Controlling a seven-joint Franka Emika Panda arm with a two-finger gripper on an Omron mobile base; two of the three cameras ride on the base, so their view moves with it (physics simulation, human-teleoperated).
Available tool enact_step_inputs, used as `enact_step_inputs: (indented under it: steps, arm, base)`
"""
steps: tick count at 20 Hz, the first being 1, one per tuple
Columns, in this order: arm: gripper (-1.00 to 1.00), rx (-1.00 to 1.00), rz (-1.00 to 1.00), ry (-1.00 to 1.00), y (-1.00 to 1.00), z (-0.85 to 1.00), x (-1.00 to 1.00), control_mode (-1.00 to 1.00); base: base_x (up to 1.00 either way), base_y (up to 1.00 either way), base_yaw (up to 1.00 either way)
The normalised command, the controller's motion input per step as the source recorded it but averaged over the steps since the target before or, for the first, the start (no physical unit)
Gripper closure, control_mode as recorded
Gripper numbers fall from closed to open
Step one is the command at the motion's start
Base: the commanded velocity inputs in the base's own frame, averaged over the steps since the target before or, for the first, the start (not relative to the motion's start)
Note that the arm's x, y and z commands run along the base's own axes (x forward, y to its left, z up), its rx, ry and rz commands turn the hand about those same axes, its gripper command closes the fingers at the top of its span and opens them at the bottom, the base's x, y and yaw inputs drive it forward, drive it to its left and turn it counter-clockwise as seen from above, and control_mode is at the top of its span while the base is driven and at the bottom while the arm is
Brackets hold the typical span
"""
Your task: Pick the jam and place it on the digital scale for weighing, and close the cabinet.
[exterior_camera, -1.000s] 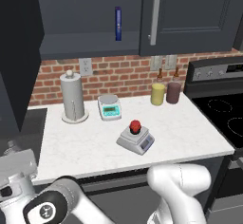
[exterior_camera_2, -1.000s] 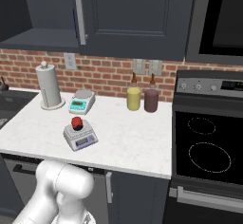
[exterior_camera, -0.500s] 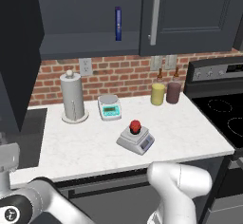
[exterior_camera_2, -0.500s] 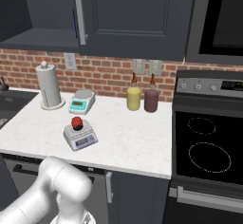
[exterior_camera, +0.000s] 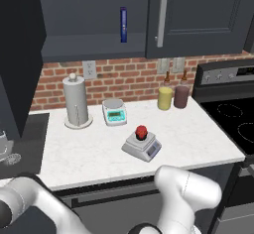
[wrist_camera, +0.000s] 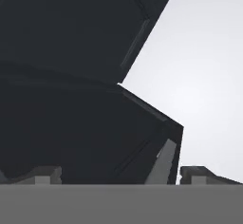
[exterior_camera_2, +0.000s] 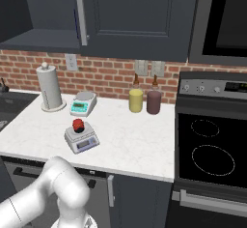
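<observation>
Left base view: the jam [exterior_camera: 141,132] sits on the digital scale [exterior_camera: 143,147], so only the cabinet [exterior_camera: 198,15] remains; its left half gapes at 11 o'clock.

Right base view: jam atop scale at 9 o'clock.

Hand view: gripper [wrist_camera: 116,175] spread wide, empty, facing a dark cabinet panel, probably lining up to push.

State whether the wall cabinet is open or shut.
Open: the cabinet shows its shelf with a blue box; the left door stands swung out.
</observation>
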Motion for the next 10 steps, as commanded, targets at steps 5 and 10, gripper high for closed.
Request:
enact_step_inputs:
  steps: [5,10]
  arm:
    - [-1.0,0.17,-0.19,-0.21,-0.22,0.47,0.0,-1.0]
    - [-1.0,0.26,-0.19,-0.17,-0.62,0.25,-0.02,-1.0]
  base:
    - [0.0,0.0,0.0]
    - [0.0,0.0,0.0]
